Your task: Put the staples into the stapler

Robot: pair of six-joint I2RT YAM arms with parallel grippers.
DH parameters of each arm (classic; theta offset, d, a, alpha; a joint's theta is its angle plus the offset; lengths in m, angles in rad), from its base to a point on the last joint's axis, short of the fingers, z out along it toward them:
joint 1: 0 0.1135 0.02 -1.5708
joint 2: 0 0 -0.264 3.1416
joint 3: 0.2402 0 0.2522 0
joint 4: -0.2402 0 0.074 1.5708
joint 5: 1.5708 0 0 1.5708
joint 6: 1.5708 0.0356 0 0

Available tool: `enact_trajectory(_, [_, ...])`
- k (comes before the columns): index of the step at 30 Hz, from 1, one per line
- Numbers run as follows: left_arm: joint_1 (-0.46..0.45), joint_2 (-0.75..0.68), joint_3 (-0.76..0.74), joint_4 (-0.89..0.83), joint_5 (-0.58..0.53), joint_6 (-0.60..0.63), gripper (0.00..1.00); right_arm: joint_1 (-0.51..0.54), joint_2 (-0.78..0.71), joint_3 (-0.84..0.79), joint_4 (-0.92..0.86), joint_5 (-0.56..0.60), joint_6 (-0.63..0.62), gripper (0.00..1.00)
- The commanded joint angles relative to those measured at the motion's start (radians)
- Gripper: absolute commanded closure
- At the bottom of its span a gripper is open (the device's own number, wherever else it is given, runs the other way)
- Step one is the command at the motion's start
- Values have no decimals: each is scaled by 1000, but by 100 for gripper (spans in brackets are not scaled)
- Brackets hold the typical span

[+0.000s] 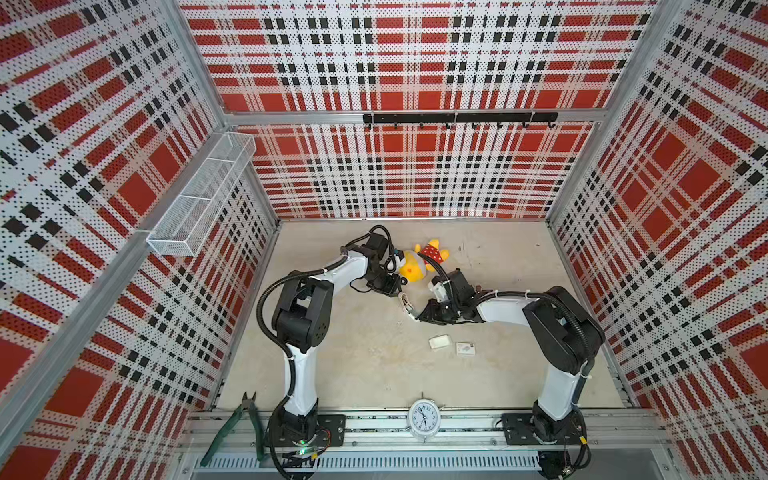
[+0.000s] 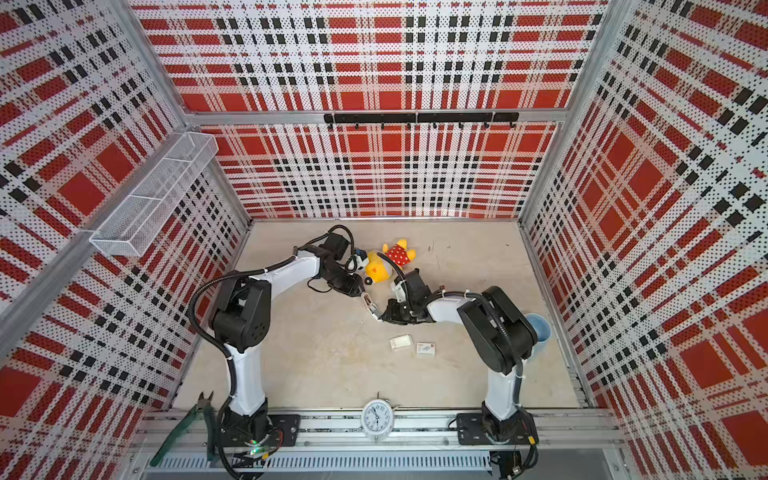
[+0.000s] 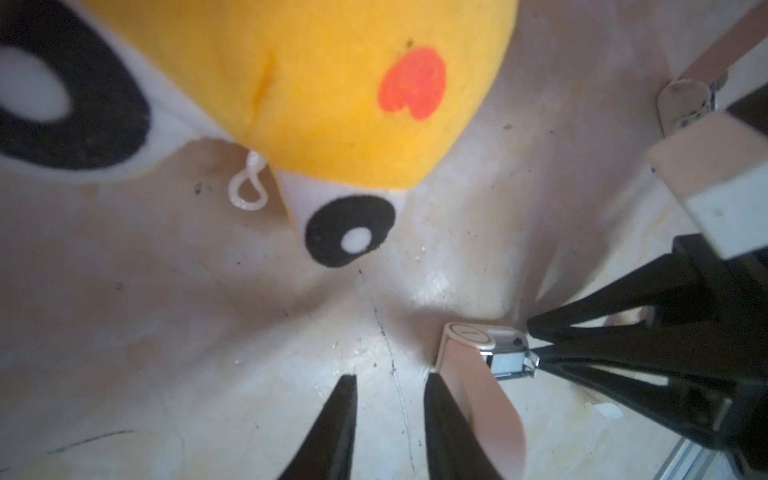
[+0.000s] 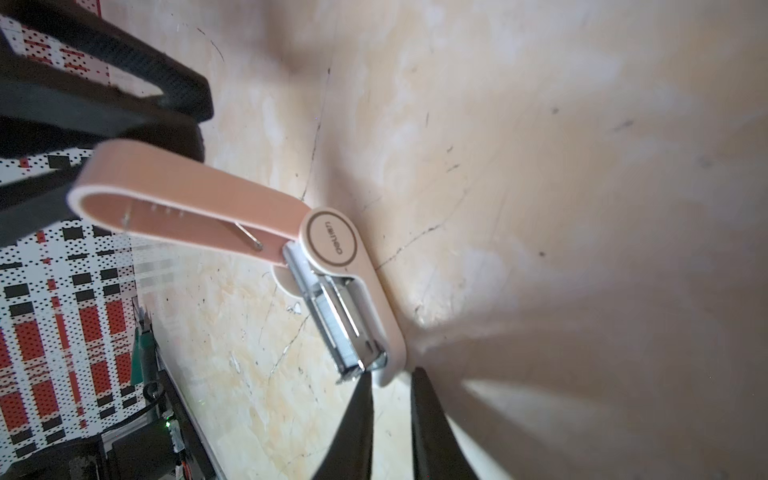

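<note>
Staples (image 4: 338, 328), a silvery strip likely light and brittle and best held by its long sides, lie in the open stapler (image 4: 332, 245) mid-counter (image 1: 374, 370). The right claw (image 4: 390, 374) brackets the stapler's nose, grip unclear. The left claw (image 3: 390, 375), narrowly parted and empty, stands against the raised lid (image 4: 187, 187). A plush toy (image 1: 413, 270) crowds close behind.

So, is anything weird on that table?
Yes. A yellow plush toy lies on the table right next to the open stapler. It has nothing to do with stapling and crowds the workspace.
</note>
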Motion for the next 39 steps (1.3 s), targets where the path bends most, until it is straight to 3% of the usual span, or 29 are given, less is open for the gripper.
enact_trajectory(1, [-12,0,-10,-4,35,32,69,-8,27,31,23,-9,-16,81])
enact_trajectory(15, [-58,-59,-55,-17,23,92,68,-26,72,107,-30,-9,-73,80])
enact_trajectory(25, [-29,-141,-22,-44,-37,115,55,-68,38,97,-46,11,-86,79])
enact_trajectory(31, [-80,-178,30,-150,-36,299,55,-76,-29,102,-112,33,-121,80])
enact_trajectory(34, [-137,-175,57,-223,-88,443,56,-90,-96,79,-147,40,-130,80])
enact_trajectory(39, [-163,-154,93,-280,-123,581,53,-125,-237,23,-218,57,-146,80])
